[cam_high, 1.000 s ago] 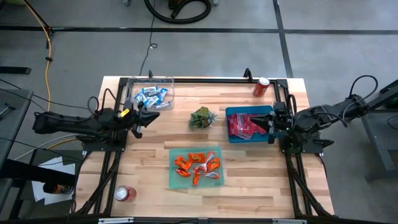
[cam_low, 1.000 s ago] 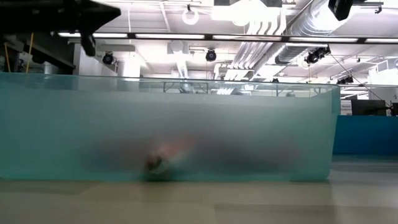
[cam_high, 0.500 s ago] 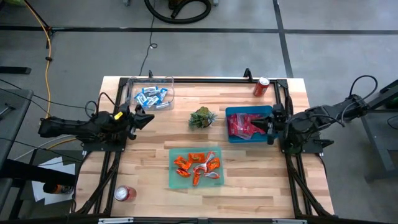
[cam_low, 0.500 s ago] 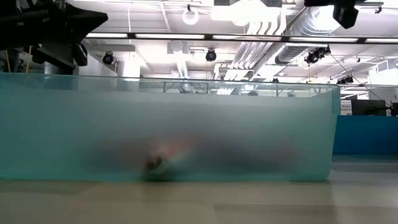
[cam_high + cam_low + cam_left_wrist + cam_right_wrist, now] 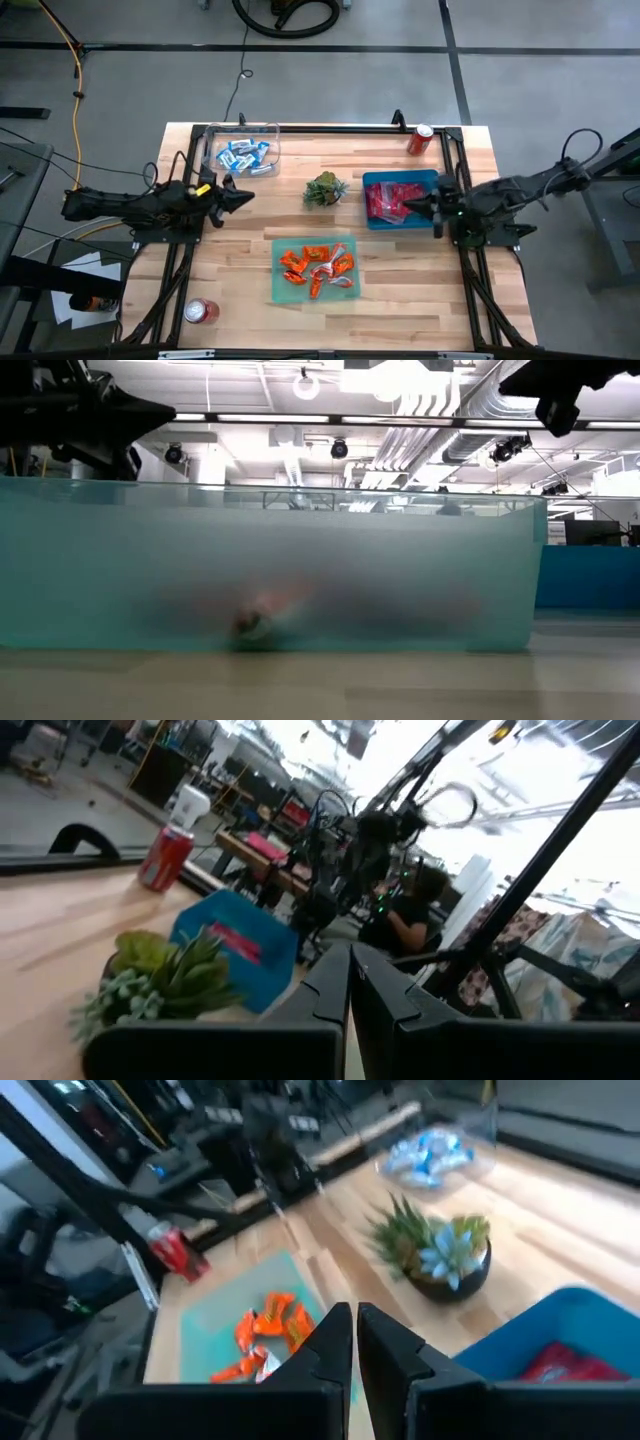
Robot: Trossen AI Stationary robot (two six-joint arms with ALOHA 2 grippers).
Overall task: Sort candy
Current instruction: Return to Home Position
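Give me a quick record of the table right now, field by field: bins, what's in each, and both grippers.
Clear bin: blue-and-white candy
Blue bin: pink candy
Green bin: orange candy
Left gripper: shut, empty, beside clear bin
Right gripper: shut, empty, over blue bin
Other: plant, soda cans

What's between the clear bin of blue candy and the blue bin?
A small green plant stands between the clear bin and the blue bin, seen in the high view.
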